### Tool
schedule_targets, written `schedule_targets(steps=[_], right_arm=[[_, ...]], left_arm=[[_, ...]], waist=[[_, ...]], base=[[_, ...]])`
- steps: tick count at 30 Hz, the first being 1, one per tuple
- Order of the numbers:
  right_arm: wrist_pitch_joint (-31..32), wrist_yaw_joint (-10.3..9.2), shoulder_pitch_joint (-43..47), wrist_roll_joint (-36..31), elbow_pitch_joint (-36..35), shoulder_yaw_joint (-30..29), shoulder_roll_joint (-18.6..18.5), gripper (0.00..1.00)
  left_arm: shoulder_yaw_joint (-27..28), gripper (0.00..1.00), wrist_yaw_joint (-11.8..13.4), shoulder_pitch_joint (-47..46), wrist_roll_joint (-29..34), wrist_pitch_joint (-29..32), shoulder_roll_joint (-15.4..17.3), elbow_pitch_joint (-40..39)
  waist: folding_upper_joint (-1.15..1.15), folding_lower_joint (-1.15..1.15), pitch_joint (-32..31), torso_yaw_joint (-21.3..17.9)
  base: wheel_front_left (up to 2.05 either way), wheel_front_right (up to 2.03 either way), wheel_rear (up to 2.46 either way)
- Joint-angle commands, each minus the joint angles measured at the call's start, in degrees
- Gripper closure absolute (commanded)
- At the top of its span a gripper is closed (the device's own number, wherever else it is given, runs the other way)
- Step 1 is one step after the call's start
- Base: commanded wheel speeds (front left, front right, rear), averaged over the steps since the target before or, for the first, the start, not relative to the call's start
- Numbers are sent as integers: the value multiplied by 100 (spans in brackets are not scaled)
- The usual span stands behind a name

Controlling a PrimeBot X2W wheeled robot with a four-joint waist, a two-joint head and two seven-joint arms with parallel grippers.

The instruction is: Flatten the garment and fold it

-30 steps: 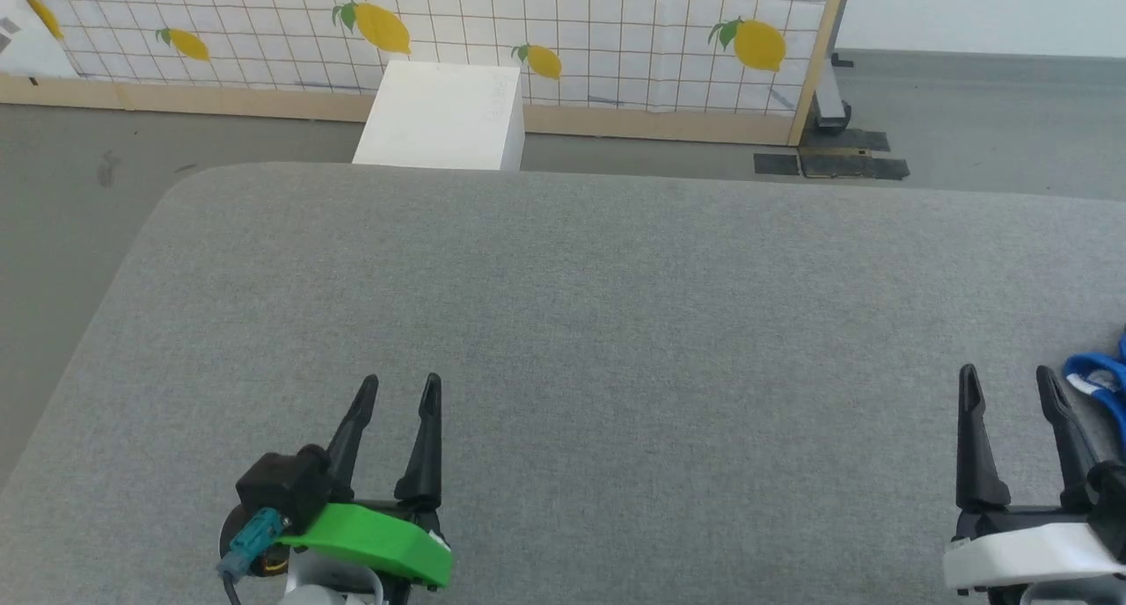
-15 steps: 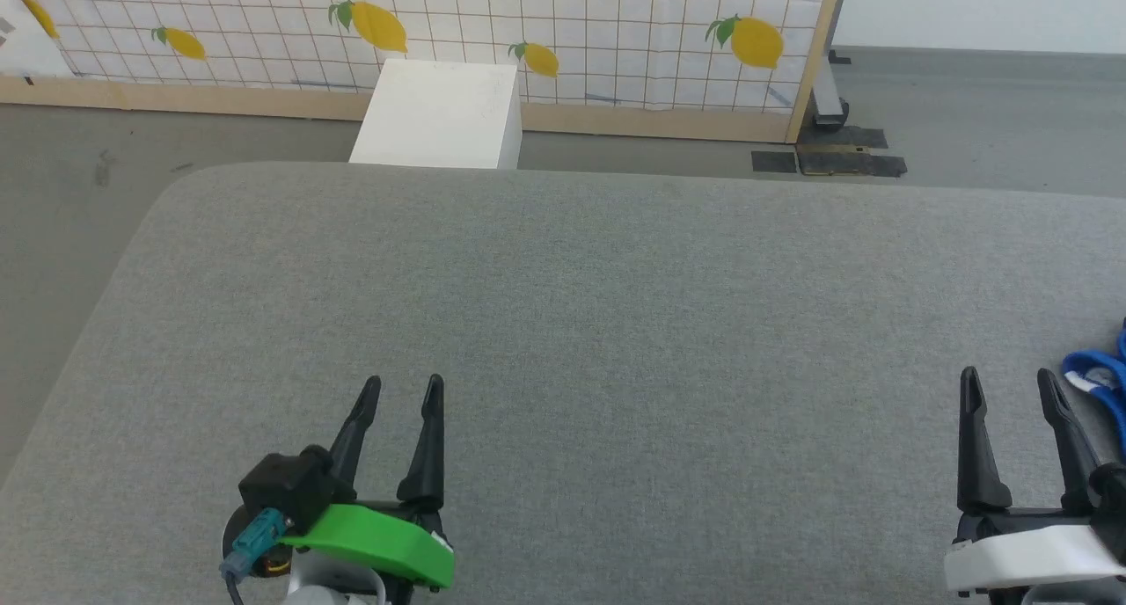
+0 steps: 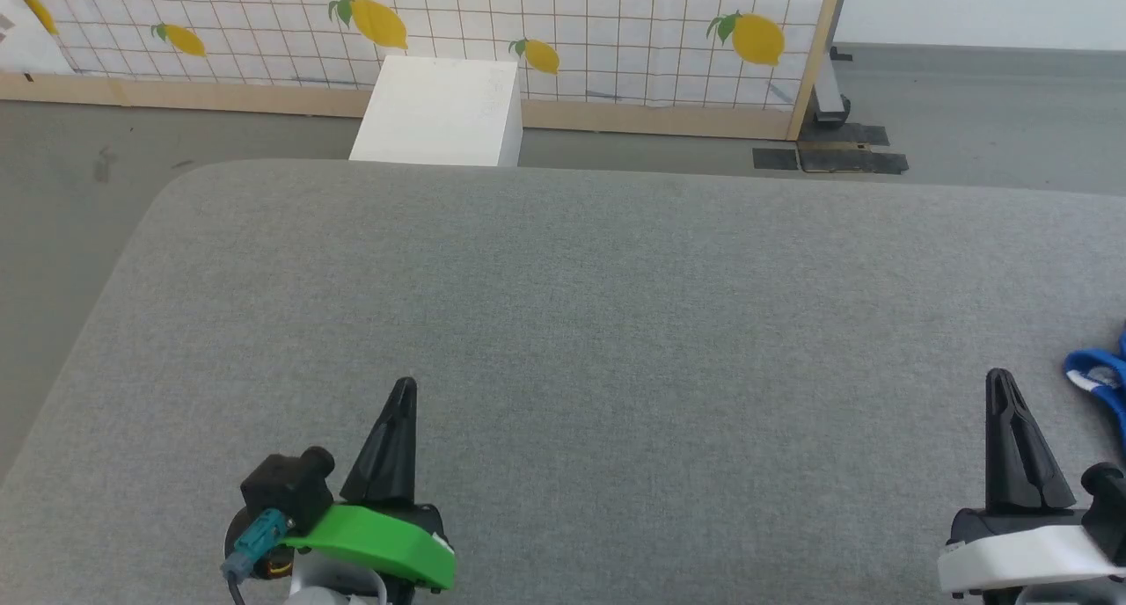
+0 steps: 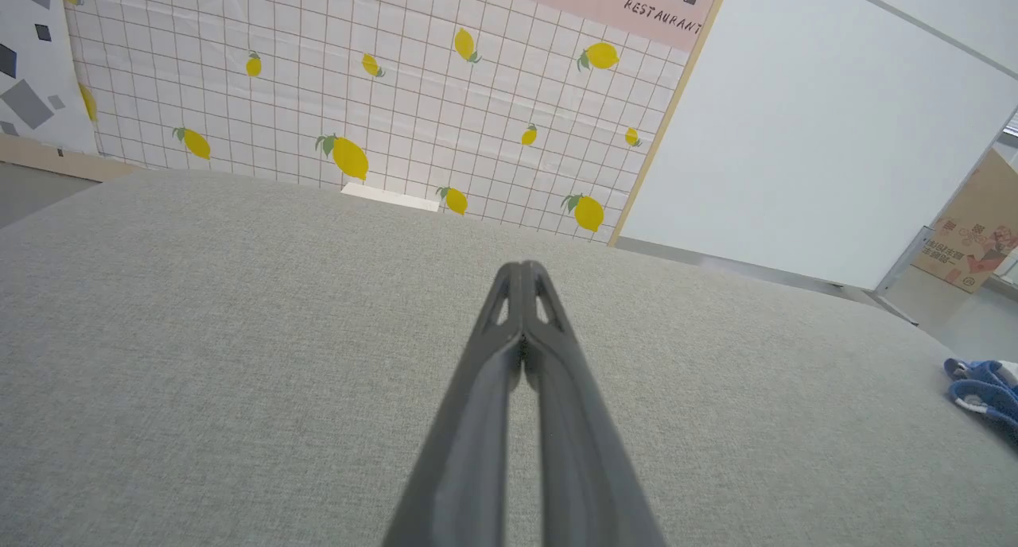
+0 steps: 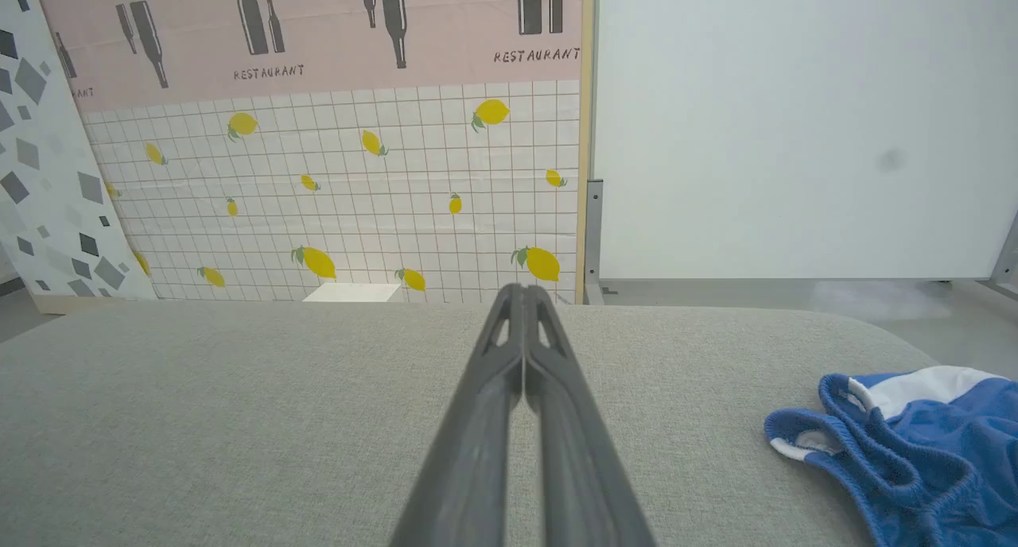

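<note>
The garment [image 5: 907,444], bright blue with a white stripe and a gathered waistband, lies crumpled on the grey padded table [image 3: 572,306] at its right side. A small part of the garment [image 3: 1098,378] shows at the head view's right edge, and the garment [image 4: 982,388] also appears far right in the left wrist view. My right gripper [image 3: 1000,382] is shut and holds nothing, hovering just left of the garment without touching it. My left gripper [image 3: 404,388] is shut too, over bare table at the lower left, far from the garment.
A white box [image 3: 437,112] stands on the floor beyond the table's far edge, before a lemon-print panel [image 3: 545,33]. The table's far left corner is rounded. A cardboard box [image 4: 966,237] sits on the floor off to the right.
Both grippers have closed: each pair of fingers stood apart in the earlier frames and is now pressed together. The arms have stayed where they were.
</note>
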Motion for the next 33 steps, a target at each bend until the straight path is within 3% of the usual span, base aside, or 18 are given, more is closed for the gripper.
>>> schedule_targets(steps=[1, 33], right_arm=[[2, -1, -1, -1, 0, 3, 0, 100], [317, -2, -109, -122, 2, 206, 1, 100]], left_arm=[[1, 100, 1, 0, 3, 2, 0, -1], [182, 100, 153, 37, 427, 318, -7, -186]], waist=[[0, 0, 0, -1], [0, 0, -18, -97]], base=[[0, 0, 0], [0, 0, 0]])
